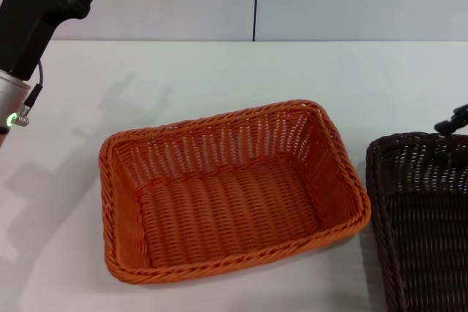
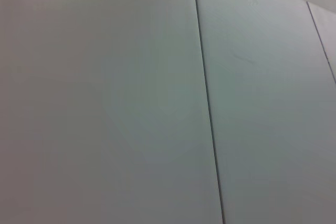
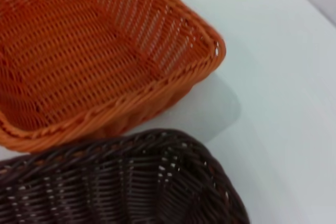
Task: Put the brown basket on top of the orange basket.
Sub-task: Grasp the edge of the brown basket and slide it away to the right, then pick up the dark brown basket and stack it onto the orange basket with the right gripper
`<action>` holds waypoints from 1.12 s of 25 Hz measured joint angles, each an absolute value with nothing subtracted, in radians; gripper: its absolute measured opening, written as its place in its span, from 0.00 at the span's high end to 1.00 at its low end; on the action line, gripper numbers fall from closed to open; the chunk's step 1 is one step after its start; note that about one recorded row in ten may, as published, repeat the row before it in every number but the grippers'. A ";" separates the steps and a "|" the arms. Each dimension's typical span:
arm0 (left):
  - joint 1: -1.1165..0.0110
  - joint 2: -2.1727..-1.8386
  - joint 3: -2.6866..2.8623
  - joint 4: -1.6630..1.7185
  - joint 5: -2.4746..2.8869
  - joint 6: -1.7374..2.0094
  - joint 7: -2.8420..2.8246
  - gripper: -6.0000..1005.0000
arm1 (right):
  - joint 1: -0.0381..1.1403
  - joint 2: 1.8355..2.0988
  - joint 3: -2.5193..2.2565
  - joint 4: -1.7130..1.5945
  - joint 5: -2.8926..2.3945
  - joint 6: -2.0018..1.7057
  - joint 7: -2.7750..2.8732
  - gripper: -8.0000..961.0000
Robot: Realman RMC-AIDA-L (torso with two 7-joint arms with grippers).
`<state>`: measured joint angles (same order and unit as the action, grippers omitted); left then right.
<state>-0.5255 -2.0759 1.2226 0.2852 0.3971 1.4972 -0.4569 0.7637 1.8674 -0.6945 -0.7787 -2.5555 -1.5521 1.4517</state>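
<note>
Dark woven brown basket point(image 1: 420, 217), open-weave sides

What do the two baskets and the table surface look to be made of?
The orange basket looks like woven wicker or a plastic imitation: braided rim, open-weave sides, and evenly bright, faintly glossy strands that hint at synthetic. The brown basket shows the same weave in near-black. The table seems a smooth, matte white laminate.
</note>
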 joint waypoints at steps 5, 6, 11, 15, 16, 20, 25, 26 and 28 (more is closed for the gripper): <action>-0.527 -2.075 1.223 0.285 0.397 1.495 -0.458 0.19 | 0.765 1.868 -0.733 -0.716 -2.557 -1.489 1.451 0.40; -0.527 -2.075 1.223 0.285 0.397 1.495 -0.458 0.19 | 0.764 1.869 -0.737 -0.710 -2.557 -1.485 1.451 0.40; -0.525 -2.074 1.223 0.285 0.397 1.494 -0.458 0.19 | 0.754 1.885 -0.745 -0.719 -2.557 -1.472 1.446 0.45; -0.524 -2.074 1.223 0.278 0.397 1.496 -0.460 0.19 | 0.753 1.888 -0.745 -0.722 -2.556 -1.467 1.442 0.51; -0.524 -2.074 1.223 0.278 0.397 1.496 -0.460 0.19 | 0.753 1.888 -0.745 -0.722 -2.556 -1.467 1.441 0.54; -0.520 -2.074 1.223 0.274 0.397 1.497 -0.460 0.19 | 0.752 1.889 -0.746 -0.731 -2.557 -1.471 1.440 0.61; -0.517 -2.074 1.223 0.273 0.397 1.497 -0.460 0.19 | 0.746 1.889 -0.747 -0.757 -2.566 -1.499 1.447 0.62; -0.515 -2.073 1.222 0.273 0.397 1.497 -0.460 0.19 | 0.743 1.889 -0.747 -0.764 -2.569 -1.510 1.448 0.63; -0.514 -2.073 1.219 0.273 0.397 1.497 -0.460 0.19 | 0.733 1.887 -0.743 -0.785 -2.570 -1.533 1.448 0.63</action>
<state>-0.5142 -2.0727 1.2193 0.2730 0.3972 1.4973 -0.4603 0.7329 1.8875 -0.7430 -0.7852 -2.5704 -1.5331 1.4480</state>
